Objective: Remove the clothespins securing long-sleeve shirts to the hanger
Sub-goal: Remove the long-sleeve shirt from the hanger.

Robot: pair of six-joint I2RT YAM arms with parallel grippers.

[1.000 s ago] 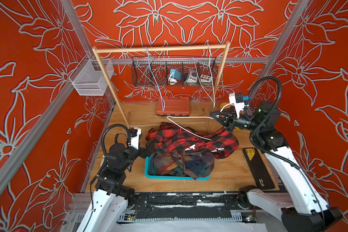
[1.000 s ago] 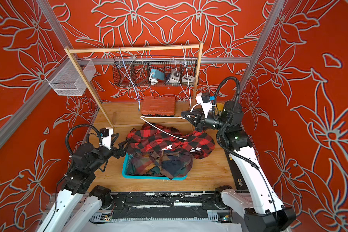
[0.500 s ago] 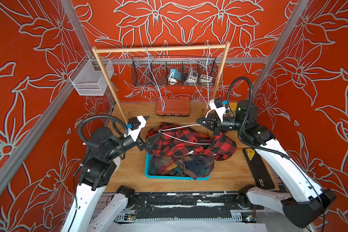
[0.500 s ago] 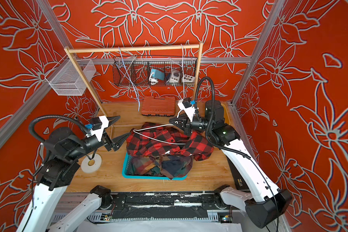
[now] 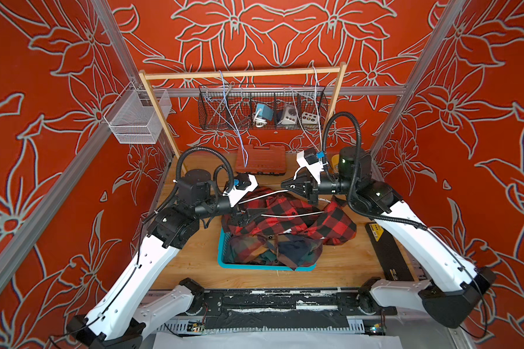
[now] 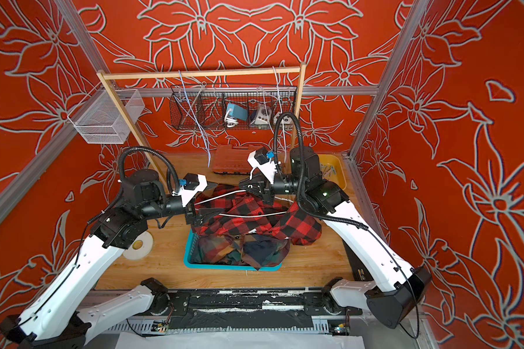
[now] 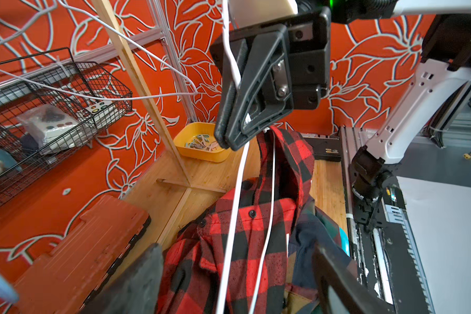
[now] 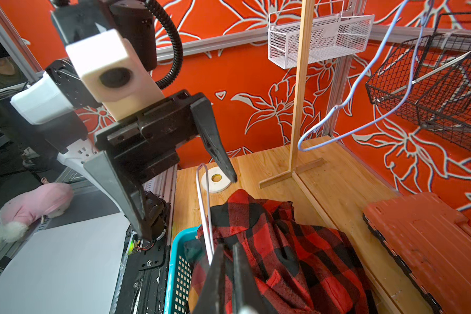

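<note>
Over the far end of the teal basket (image 5: 254, 267), the left fingers (image 8: 212, 141) now stand spread and empty at the left end of the white wire hanger (image 5: 285, 215). A second ago that arm sat folded low beside the basket, so it has risen and reached in across the table (image 5: 191, 260). In the left wrist view the hanger's two wires run out between those fingers, and I see no contact with them.

The right fingers (image 7: 237, 114) are clenched on the hanger's other end. They have carried it inward from where they held it a second ago, with the red-and-black plaid shirt (image 5: 333, 223) hardly shifting. That shirt drapes off the hanger, partly over the dark plaid shirts (image 5: 273, 250) in the basket and partly spilling onto the table to the right.

Clothespins (image 7: 199, 142) lie in the yellow tray (image 6: 341, 181) at the far right corner, well apart from the shirts. Whether any peg still grips the red shirt I cannot tell; none shows plainly on the wires.

My reading is that the right arm steadies the hanger while the left comes in, either to pinch off a remaining peg near that end or to take the wire. Loose cloth bunched under the left fingers could be caught instead.
</note>
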